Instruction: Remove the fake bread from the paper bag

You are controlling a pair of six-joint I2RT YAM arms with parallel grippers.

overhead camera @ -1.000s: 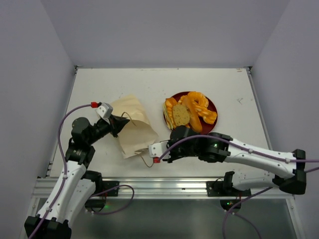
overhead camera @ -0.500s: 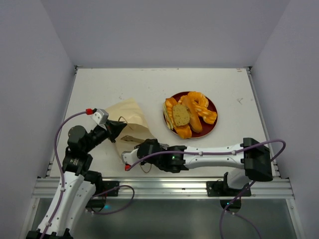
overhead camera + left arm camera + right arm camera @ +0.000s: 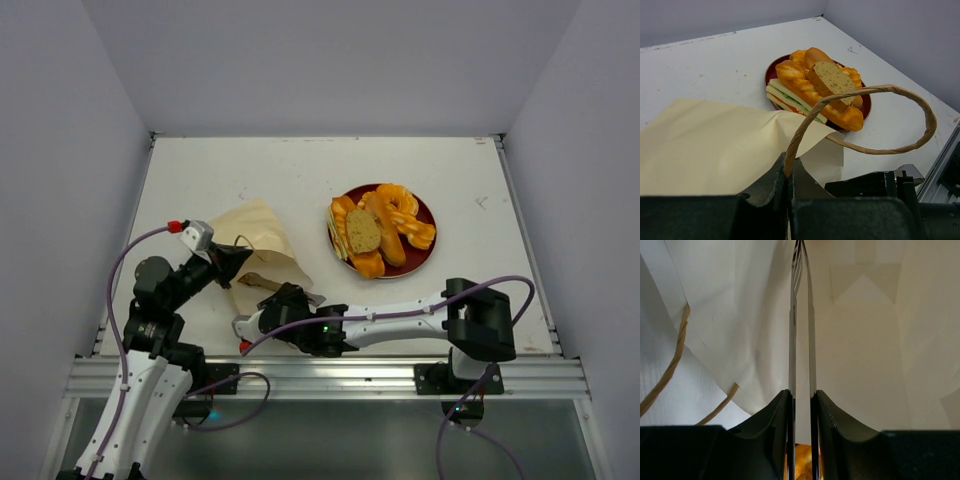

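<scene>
Left gripper [image 3: 788,171] clenched on the brown loop handle [image 3: 866,92] of the paper bag [image 3: 262,238], which lies at the near left of the table [image 3: 300,170]. Right gripper [image 3: 282,294] at the bag's near edge, jaws narrow; whether they grasp anything cannot be told. Fake bread [image 3: 380,230] heaped on the red plate [image 3: 426,211], right of the bag

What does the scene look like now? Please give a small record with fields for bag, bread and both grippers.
bag: lies on the table, left of the plate
bread: piled on the plate, outside the bag
left gripper: shut on the bag's handle
right gripper: points into the bag, jaws nearly together; whether it grips something cannot be told
</scene>
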